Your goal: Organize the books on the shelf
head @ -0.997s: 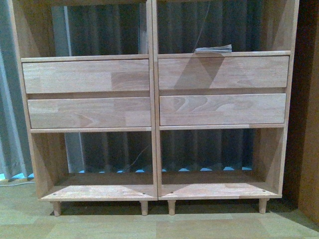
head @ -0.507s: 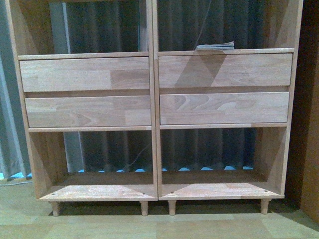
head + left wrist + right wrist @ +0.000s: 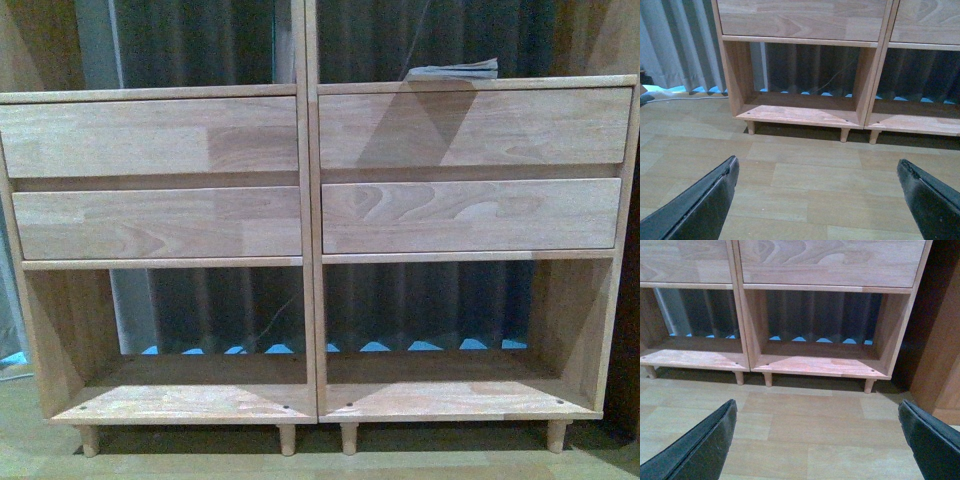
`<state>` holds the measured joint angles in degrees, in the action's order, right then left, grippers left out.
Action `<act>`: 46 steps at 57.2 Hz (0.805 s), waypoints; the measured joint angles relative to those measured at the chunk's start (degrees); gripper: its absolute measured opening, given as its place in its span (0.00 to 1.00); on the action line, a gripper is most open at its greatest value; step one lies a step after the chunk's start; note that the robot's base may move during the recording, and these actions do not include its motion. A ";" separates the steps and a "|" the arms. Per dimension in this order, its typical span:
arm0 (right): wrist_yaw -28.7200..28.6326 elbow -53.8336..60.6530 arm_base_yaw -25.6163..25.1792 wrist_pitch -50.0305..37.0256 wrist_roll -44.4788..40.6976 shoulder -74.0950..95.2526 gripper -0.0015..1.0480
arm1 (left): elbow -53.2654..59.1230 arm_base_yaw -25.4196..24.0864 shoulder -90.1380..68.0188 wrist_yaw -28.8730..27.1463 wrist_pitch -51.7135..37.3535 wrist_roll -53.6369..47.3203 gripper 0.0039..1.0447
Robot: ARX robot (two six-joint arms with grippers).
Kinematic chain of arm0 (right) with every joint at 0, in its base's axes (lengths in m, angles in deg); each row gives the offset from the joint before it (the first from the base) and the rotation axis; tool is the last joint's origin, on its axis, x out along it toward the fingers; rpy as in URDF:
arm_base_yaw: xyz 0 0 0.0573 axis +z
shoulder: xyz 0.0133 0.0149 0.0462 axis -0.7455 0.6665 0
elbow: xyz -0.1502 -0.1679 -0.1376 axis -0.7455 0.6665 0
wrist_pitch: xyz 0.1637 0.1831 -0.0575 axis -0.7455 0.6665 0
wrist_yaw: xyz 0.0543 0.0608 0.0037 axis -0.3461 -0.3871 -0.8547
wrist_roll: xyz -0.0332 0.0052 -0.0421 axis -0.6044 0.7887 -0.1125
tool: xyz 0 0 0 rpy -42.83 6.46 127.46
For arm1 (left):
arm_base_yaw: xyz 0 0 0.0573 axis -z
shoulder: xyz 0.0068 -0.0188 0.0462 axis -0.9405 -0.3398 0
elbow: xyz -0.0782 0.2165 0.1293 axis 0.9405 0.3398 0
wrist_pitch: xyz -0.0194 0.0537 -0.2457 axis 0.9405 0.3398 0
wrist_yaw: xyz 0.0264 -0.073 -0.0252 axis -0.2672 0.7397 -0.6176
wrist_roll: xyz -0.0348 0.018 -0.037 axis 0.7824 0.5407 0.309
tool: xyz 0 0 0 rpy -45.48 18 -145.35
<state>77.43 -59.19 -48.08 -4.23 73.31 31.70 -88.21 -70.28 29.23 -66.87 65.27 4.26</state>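
Left claw [image 3: 816,169] and right claw [image 3: 817,409] gape empty (nothing held); clumsy reaching could knock pale thin books [image 3: 455,70] off the light-wood shelf [image 3: 308,200].

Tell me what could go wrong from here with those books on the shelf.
1. The books lie flat at the front lip of the upper right compartment of the shelf; a nudge might slide them off.
2. They look thin, so getting a grip under them may be hard.
3. The left gripper and right gripper, both open, sit low facing the bottom compartments; raising them could clip the drawer fronts.
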 joint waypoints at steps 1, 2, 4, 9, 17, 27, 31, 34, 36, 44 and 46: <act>0.00 0.00 0.00 0.00 0.00 0.00 0.93 | 0.00 0.00 -0.02 0.02 0.00 0.00 0.93; 0.00 0.00 0.00 0.00 0.00 0.00 0.93 | 0.00 0.00 -0.02 0.00 0.00 0.00 0.93; 0.00 -0.02 0.00 0.00 0.00 0.00 0.93 | 0.00 0.00 0.00 -0.02 0.00 0.00 0.93; 0.00 0.00 0.00 0.00 0.00 0.00 0.93 | 0.00 0.00 0.00 0.00 0.00 0.00 0.93; 0.00 0.00 0.00 0.00 0.00 0.00 0.93 | 0.00 0.00 0.00 0.00 0.00 0.00 0.93; 0.02 -0.02 0.00 0.00 0.00 -0.02 0.93 | 0.00 0.00 0.00 -0.02 0.00 0.00 0.93; 0.02 0.00 0.00 0.00 0.00 -0.02 0.93 | 0.00 0.00 0.00 0.00 0.00 0.00 0.93; 0.00 0.00 0.00 0.00 0.00 -0.02 0.93 | 0.00 0.00 0.00 0.00 0.00 0.00 0.93; 0.00 -0.02 0.00 0.00 0.00 -0.02 0.93 | 0.00 0.00 0.00 0.00 0.00 0.00 0.93; -0.02 0.00 0.00 0.00 0.00 -0.02 0.93 | 0.00 0.00 0.00 -0.02 0.00 0.00 0.93; 0.00 -0.02 0.00 0.00 0.00 -0.02 0.93 | 0.00 0.00 0.00 0.00 0.00 0.00 0.93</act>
<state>77.43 -59.22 -48.08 -4.23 73.31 31.68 -88.21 -70.28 29.23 -66.87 65.27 4.26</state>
